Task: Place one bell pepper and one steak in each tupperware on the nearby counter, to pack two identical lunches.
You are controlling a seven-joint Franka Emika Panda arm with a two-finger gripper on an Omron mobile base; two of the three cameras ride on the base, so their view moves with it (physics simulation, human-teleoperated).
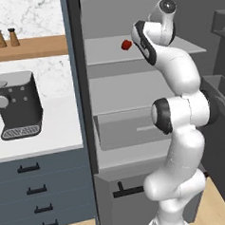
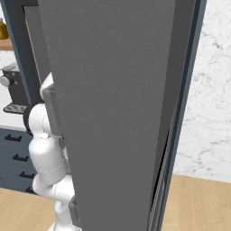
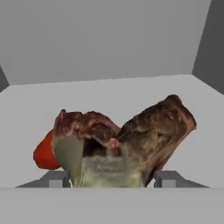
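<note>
Steak (image 3: 127,144): brown, mottled, lying on the pale fridge shelf (image 3: 109,94), between the two fingertips (image 3: 56,178) of the claw (image 3: 111,180), which stands half-wide around it, contact uncertain; red bell pepper (image 3: 45,154) just behind its left side.

You are looking straight into the open grey fridge (image 1: 145,83); your hand camera is hugging the mottled brown steak (image 3: 127,144)

pepper (image 3: 43,154): part hid behind steak (image 3: 127,140) | steak btm hid behind near pale edge | fingertips (image 3: 168,178) mostly hid
</note>
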